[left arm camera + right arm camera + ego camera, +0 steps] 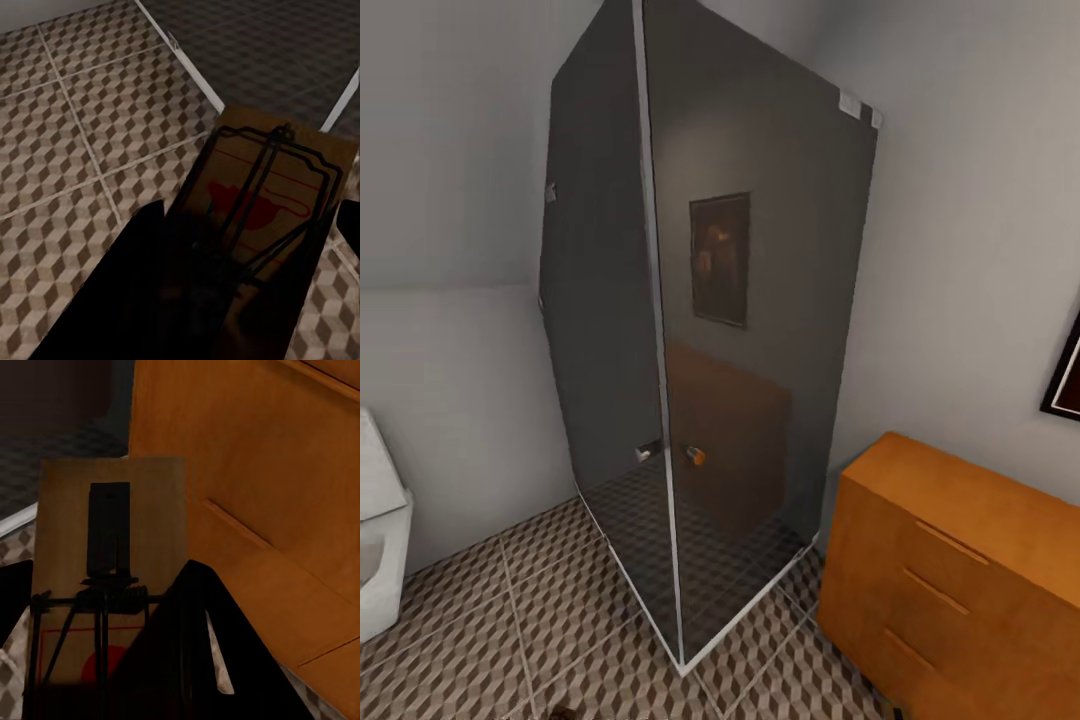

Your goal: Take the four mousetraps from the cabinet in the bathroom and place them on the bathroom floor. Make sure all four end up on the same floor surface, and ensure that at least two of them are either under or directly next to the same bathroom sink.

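In the left wrist view a tan mousetrap (270, 187) with dark wire and a red mark sits between the dark fingers of my left gripper (251, 217), held above the cube-patterned bathroom floor (75, 112). My right gripper (105, 577) is shut on a second mousetrap (112, 510), which is held upright in front of the orange-brown cabinet (262, 472). From the head view the cabinet (960, 570) stands at the lower right on the bathroom floor (480, 620), its slim bar handles showing on closed fronts.
A tall dark glass shower enclosure (710, 300) fills the corner, its metal base rail (191, 64) running over the tiles. A white fixture (380, 540) stands at the left edge. A dark picture frame (1065, 380) hangs above the cabinet.
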Controlling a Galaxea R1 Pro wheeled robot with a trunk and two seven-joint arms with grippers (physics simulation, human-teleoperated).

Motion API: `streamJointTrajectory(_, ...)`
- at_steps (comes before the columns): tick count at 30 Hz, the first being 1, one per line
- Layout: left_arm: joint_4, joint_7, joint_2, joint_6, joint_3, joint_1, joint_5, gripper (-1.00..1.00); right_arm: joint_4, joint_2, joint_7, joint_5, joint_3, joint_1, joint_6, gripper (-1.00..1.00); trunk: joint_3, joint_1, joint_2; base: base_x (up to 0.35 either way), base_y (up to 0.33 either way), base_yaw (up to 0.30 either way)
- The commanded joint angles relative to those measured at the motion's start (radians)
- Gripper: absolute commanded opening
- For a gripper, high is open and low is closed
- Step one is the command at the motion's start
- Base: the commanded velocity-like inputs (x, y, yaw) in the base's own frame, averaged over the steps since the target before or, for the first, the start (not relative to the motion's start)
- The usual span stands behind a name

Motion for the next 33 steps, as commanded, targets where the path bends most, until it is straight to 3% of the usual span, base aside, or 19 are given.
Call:
streamJointTrajectory(1, 0.004, 0.004, 0.0, -0.005, -0.002, -0.002, -0.001, -1.0, 0.002, 0.0, -0.002, -0.006, 0.009, -0.001, -0.003, -1.0, -0.002, 0.0, -0.002, 0.0, 0.037, 0.3)
streamJointTrajectory(33, 0.004, 0.004, -0.007, -0.005, -0.002, -0.002, -0.001, -1.0, 0.002, 0.0, -0.002, -0.006, 0.009, -0.001, -0.004, -1.0, -0.002, 0.0, -0.002, 0.0, 0.002, 0.3)
